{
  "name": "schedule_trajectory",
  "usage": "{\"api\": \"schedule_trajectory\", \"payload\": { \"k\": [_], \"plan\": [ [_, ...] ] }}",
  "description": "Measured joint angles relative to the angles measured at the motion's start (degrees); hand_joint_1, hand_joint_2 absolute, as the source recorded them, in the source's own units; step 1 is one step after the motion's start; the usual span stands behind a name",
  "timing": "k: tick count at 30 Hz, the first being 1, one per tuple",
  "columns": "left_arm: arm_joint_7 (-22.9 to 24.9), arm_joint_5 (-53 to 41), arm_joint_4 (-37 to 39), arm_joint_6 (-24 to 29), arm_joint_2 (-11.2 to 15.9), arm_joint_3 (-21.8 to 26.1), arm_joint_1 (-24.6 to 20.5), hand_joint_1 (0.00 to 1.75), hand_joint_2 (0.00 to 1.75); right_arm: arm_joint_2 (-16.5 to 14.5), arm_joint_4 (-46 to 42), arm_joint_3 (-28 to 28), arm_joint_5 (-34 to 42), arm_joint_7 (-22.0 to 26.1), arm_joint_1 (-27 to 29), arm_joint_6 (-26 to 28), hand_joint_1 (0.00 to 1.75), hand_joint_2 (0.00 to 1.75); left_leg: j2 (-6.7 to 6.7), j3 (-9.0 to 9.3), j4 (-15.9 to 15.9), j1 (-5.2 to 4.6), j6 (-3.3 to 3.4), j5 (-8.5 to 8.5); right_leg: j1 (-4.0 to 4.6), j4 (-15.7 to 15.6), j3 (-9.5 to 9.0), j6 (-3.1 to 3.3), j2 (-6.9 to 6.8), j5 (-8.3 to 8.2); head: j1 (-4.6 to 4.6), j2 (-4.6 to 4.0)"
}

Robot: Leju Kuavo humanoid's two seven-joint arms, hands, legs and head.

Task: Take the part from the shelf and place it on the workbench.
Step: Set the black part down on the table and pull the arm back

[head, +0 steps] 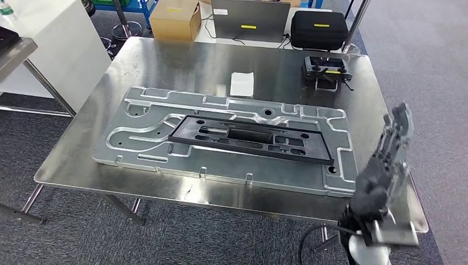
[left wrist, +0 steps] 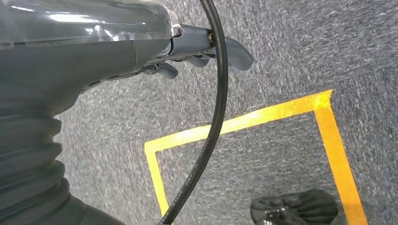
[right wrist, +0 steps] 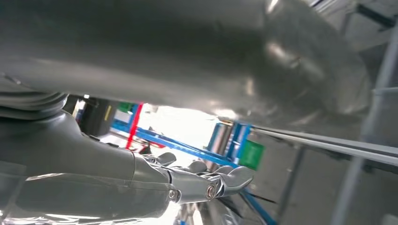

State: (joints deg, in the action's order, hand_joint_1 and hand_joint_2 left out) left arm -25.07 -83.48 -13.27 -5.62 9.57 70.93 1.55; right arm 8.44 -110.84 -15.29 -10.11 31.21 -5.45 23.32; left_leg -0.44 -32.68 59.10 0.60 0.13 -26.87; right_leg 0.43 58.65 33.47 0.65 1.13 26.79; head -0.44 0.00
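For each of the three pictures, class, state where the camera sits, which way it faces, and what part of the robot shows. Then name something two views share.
Head view: high on the body, facing forward and down at the steel workbench carrying the black part; the right hand rises at its near right corner.
Left wrist view: behind the left hand, facing down at grey carpet with yellow tape.
Right wrist view: behind the right hand, facing up at the workbench's underside.
Shared: head and right wrist views both show the right hand and the workbench.

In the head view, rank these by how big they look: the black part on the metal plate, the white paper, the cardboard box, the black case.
Largest to smallest:
1. black part
2. black case and cardboard box, too alike to rank; both are farther back, the box cropped
3. white paper
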Motion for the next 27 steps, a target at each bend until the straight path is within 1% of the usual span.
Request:
{"api": "schedule_trajectory", "payload": {
  "k": [4,6,9,11,13,17,19,21,22,23,24,25,26,27],
  "plan": [
    [-1.3,1.2,0.0,0.4,-0.8,1.6,0.4,0.0,0.0,0.3,-7.0,0.8,-1.8,5.8,10.8,1.0,0.0,0.0,0.04,0.31,0.0,0.0,-0.03,-0.26,0.09,0.0,-0.32,0.05,0.03,0.3,0.01,0.0],
    [-2.6,2.6,0.0,0.1,-1.2,2.9,0.7,0.0,0.0,0.0,-9.4,0.5,-4.7,7.5,15.9,2.8,0.0,0.0,0.02,0.43,0.0,0.0,-0.07,-0.36,0.11,0.0,-0.46,0.1,0.0,0.41,-0.01,0.0],
    [-3.9,4.3,0.0,-0.6,-1.9,5.1,0.8,0.0,0.0,-0.5,-12.0,-1.3,-8.5,8.2,22.1,8.3,0.0,0.0,0.03,0.46,0.0,0.0,-0.12,-0.49,0.1,0.0,-0.56,0.16,0.03,0.51,-0.01,0.0],
    [-4.2,4.5,-0.1,-0.7,-2.2,6.3,0.8,0.0,0.0,-0.5,-13.2,-3.3,-9.5,8.2,24.7,12.3,0.0,0.0,0.05,0.46,0.0,-0.04,-0.05,-0.6,0.05,0.0,-0.62,0.14,0.08,0.53,-0.02,0.0],
    [-4.3,4.4,-0.3,-0.7,-2.3,7.2,0.8,0.0,0.0,-0.5,-14.0,-4.9,-9.5,8.2,26.4,14.6,0.0,0.0,0.07,0.48,0.0,-0.11,0.06,-0.69,-0.01,0.0,-0.69,0.08,0.1,0.57,-0.02,0.0],
    [-4.5,4.2,-0.5,-0.6,-2.6,8.5,0.9,0.0,0.0,-0.5,-14.8,-6.2,-7.5,8.2,28.8,15.2,0.0,0.0,0.07,0.59,0.0,-0.37,0.37,-0.82,-0.26,-0.1,-0.84,-0.25,0.09,0.62,-0.02,0.0],
    [-4.6,3.9,-0.6,-0.5,-2.7,9.0,0.9,0.0,0.0,-0.5,-14.8,-6.3,-6.1,8.2,29.5,14.9,0.0,0.0,0.07,0.75,0.1,-0.56,0.67,-0.64,-0.47,-0.1,-0.96,-0.57,0.11,0.44,-0.03,-0.01],
    [-4.6,3.6,-0.6,-0.5,-2.7,9.2,0.8,0.0,0.0,-0.5,-15.0,-6.3,-4.8,8.2,30.2,14.3,0.0,0.0,0.23,1.05,-0.4,-0.35,1.19,-0.02,-0.5,-0.1,-1.09,-0.99,0.11,0.43,-0.02,0.0],
    [-4.5,3.4,-0.7,-0.4,-2.8,9.3,0.8,0.0,0.0,-0.5,-15.1,-6.3,-4.2,8.2,30.5,14.0,0.0,0.0,0.37,1.17,-0.8,-0.17,1.48,0.33,-0.51,0.4,-0.97,-1.19,-0.01,1.1,0.04,0.0],
    [-4.4,3.3,-0.7,-0.4,-2.8,9.4,0.8,0.0,0.0,-0.5,-15.1,-6.2,-3.6,8.2,30.7,13.6,0.0,0.0,0.56,1.18,-1.2,0.03,1.75,0.68,-0.55,1.9,-0.44,-1.42,-0.16,2.52,0.15,0.0],
    [-4.2,3.2,-0.7,-0.4,-2.8,9.5,0.8,0.0,0.0,-0.5,-15.2,-6.0,-3.1,8.2,31.0,13.1,0.0,0.0,0.76,1.07,-1.5,0.11,1.92,0.93,-0.72,4.6,0.62,-1.65,-0.34,4.64,0.26,0.0],
    [-4.1,3.0,-0.7,-0.3,-2.9,9.7,0.8,0.0,0.0,-0.6,-15.2,-5.7,-2.6,8.2,31.2,12.6,0.0,0.0,0.9,0.84,-1.5,0.11,2.0,1.1,-0.89,8.2,2.06,-1.9,-0.46,6.93,0.34,0.0],
    [-3.9,2.9,-0.7,-0.2,-2.9,9.9,0.8,0.0,0.0,-0.6,-15.1,-5.4,-2.1,8.2,31.4,12.0,0.0,0.0,1.04,0.55,-1.5,0.12,1.96,1.25,-1.08,11.9,3.46,-2.14,-0.5,8.8,0.38,0.0],
    [-3.6,2.7,-0.7,-0.1,-3.0,10.0,0.8,0.0,0.0,-0.7,-15.1,-5.0,-1.7,8.2,31.6,11.4,0.0,0.0,1.16,0.27,-1.4,0.14,1.85,1.4,-1.27,14.4,4.27,-2.36,-0.55,9.7,0.38,0.0]
  ]
}}
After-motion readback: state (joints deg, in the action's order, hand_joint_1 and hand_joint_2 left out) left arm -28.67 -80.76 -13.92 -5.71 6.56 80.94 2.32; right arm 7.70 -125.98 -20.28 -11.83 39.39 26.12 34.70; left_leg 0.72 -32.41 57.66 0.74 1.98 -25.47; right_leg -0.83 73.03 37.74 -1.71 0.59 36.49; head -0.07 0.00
